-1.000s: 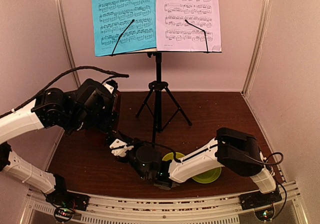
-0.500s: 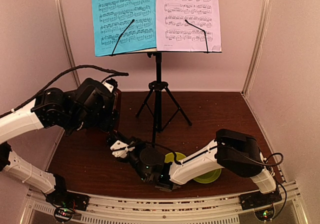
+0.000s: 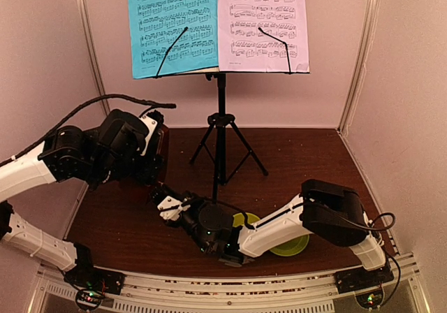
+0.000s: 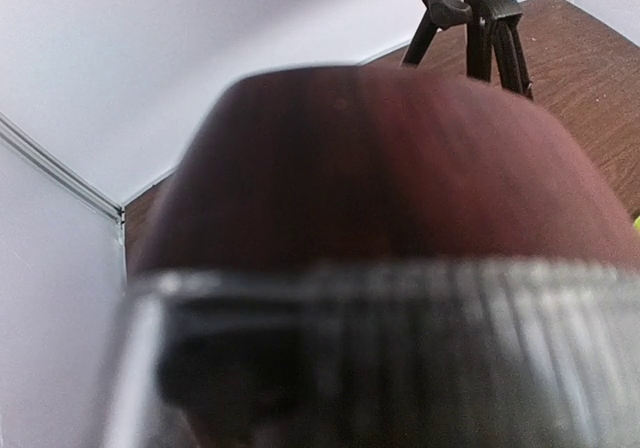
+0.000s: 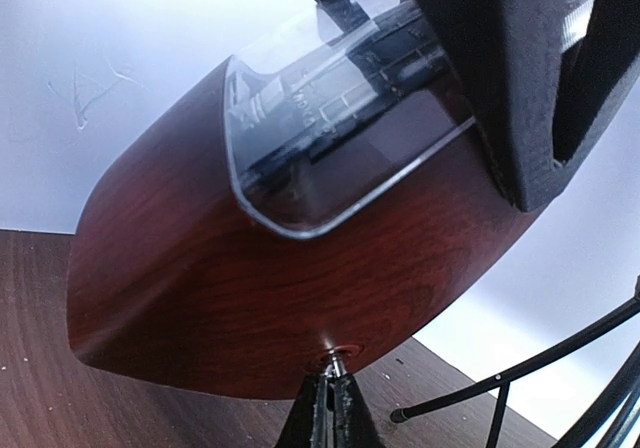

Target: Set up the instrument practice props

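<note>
Left gripper [image 3: 151,145] is clamped on the metronome [image 5: 230,288] and holds it off the table [image 3: 300,152], on the left side, left of and a bit nearer than the music stand [image 3: 221,117] legs. In the right wrist view one black left finger [image 5: 500,68] presses on the clear cover [image 5: 330,128]. In the left wrist view the brown body fills the shot, blurred, so no jaws are visible there. Right gripper [image 5: 322,403] reaches in from the right, low under the metronome, with its fingers pinched together and the tips right at a small metal stud [image 5: 337,351] on the wood. Can't tell if the stud itself is pinched. The stand is upright at the far centre, with the blue sheet [image 3: 171,26] on the left of the desk and the lilac sheet [image 3: 262,23] on the right, each behind a wire retainer. Green plate [image 3: 293,245] and yellow-green bowl [image 3: 241,220] sit at the near edge, partly hidden by the right arm.
</note>
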`<act>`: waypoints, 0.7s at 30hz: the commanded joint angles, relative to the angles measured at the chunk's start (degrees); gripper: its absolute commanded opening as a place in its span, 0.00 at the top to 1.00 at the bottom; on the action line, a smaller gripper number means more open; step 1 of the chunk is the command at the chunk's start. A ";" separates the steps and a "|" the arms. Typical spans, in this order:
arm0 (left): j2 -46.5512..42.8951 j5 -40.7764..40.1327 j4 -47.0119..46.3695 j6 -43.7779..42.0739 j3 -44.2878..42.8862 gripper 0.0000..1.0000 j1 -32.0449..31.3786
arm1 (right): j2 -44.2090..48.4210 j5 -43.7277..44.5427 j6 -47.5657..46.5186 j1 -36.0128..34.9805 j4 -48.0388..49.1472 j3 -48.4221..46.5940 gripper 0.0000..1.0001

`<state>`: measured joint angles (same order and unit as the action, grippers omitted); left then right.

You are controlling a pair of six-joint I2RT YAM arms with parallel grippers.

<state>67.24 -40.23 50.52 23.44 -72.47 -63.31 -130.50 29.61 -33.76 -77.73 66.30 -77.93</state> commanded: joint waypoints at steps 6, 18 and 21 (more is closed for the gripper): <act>-3.26 3.57 -11.41 -2.03 -0.34 0.81 -0.32 | 2.17 -2.20 3.42 1.77 -1.48 1.77 1.00; -4.29 3.42 -12.34 -2.13 0.86 0.82 -0.32 | 2.85 -2.68 4.06 1.95 -0.74 2.71 1.00; -4.62 3.19 -12.87 -2.17 1.35 0.82 -0.32 | 3.44 -3.72 5.14 2.04 -1.94 2.91 1.00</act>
<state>65.47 -38.72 47.55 21.08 -70.26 -63.00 -129.54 26.74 -31.48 -77.03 66.67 -76.23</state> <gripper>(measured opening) 0.721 0.012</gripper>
